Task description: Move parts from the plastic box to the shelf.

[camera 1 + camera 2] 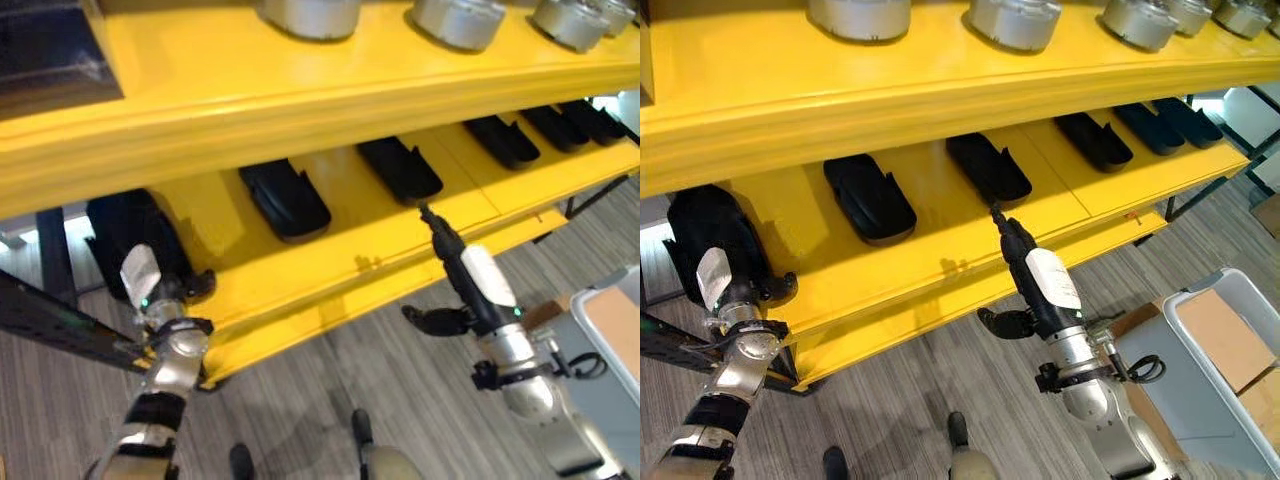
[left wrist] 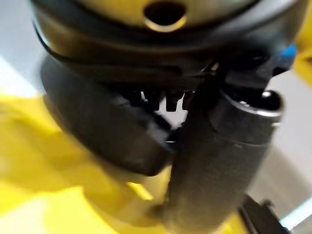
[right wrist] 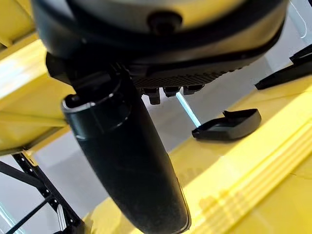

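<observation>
The left hand (image 1: pixel 150 285) has its fingers open beside a black part (image 1: pixel 125 235) at the left end of the yellow shelf (image 1: pixel 330 270). The right hand (image 1: pixel 470 275) has straight fingers, pointing at the shelf's near edge, holding nothing. More black parts (image 1: pixel 285 198) lie in a row on the shelf. A plastic box (image 1: pixel 1230 350) sits on the floor at the right.

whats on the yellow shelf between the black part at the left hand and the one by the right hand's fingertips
One more black moulded part lies there on the yellow shelf, seen in both eye views.
</observation>
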Controlling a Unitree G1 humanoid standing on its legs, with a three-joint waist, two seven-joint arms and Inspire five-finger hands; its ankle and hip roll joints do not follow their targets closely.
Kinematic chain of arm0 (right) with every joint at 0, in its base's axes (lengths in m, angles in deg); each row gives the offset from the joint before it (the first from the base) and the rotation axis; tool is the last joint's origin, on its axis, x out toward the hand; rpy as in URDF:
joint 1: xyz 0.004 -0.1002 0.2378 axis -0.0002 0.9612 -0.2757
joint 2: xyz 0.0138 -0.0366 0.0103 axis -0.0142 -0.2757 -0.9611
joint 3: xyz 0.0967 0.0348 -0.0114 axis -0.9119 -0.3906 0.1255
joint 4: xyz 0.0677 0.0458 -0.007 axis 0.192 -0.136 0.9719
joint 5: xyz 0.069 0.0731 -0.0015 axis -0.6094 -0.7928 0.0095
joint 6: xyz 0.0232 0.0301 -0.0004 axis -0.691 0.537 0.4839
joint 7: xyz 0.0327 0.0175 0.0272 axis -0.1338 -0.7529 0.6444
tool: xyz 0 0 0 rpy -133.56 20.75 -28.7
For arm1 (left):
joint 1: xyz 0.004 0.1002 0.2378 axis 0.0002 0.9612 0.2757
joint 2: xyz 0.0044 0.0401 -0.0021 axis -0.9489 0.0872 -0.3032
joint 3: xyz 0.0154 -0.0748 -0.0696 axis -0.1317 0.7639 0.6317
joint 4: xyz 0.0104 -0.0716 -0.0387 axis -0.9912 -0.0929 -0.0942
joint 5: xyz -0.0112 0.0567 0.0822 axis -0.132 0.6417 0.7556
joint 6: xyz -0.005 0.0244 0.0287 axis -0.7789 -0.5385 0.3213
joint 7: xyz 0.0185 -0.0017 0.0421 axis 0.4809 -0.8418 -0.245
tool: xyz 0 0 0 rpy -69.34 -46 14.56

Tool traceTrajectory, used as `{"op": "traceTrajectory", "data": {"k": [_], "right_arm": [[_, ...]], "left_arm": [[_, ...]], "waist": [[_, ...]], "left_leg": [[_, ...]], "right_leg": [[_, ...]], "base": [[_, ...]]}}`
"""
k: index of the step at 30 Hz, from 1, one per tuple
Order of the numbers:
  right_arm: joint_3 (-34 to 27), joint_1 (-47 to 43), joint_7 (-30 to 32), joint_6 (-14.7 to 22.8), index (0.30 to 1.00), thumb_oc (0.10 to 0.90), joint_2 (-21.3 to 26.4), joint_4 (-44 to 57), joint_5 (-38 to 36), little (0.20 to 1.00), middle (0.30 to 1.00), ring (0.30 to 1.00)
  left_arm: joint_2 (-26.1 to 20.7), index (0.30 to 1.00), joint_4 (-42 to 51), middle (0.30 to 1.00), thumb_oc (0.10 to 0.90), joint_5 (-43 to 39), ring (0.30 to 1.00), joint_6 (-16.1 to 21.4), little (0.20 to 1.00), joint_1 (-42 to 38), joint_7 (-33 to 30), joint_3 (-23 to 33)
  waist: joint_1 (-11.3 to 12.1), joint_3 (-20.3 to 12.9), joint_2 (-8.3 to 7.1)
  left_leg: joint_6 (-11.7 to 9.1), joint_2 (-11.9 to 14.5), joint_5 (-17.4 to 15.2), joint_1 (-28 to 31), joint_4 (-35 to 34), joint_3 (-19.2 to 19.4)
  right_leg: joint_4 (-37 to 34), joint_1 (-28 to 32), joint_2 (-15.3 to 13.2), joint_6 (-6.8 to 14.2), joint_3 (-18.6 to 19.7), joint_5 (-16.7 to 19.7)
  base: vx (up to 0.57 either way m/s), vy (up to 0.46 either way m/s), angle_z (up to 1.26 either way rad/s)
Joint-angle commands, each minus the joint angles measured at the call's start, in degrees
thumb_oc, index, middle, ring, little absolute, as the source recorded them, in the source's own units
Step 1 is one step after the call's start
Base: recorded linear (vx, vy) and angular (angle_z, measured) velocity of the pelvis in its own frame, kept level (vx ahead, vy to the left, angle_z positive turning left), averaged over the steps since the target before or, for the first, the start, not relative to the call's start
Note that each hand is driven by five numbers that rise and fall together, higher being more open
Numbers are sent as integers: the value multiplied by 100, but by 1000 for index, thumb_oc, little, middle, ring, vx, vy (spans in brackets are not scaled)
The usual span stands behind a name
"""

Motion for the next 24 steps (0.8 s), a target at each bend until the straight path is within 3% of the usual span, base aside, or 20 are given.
{"op": "traceTrajectory", "data": {"k": [1,6,24], "right_arm": [[-402,-652,480,562,1000,900,299,802,-291,1000,1000,1000],[-341,-545,521,569,1000,900,385,910,-358,1000,1000,1000],[-394,-440,467,574,1000,900,408,971,-485,1000,1000,1000]], "left_arm": [[-303,1000,-370,1000,900,-213,1000,57,1000,-997,-19,-300],[20,1000,-1104,1000,900,-828,1000,92,1000,-1124,24,-219],[387,1000,-1074,1000,900,-534,1000,173,1000,-845,352,-624]], "waist": [[-98,19,66],[-145,38,-8],[-172,50,7]], "left_leg": [[284,-52,-252,592,-34,219],[263,-27,-263,661,-34,304],[251,-20,-331,840,-34,360]], "right_leg": [[150,349,76,71,79,-258],[135,353,107,61,163,-252],[101,486,131,49,189,-269]], "base": [[10,-9,-9],[12,-6,-7],[0,0,0]]}}
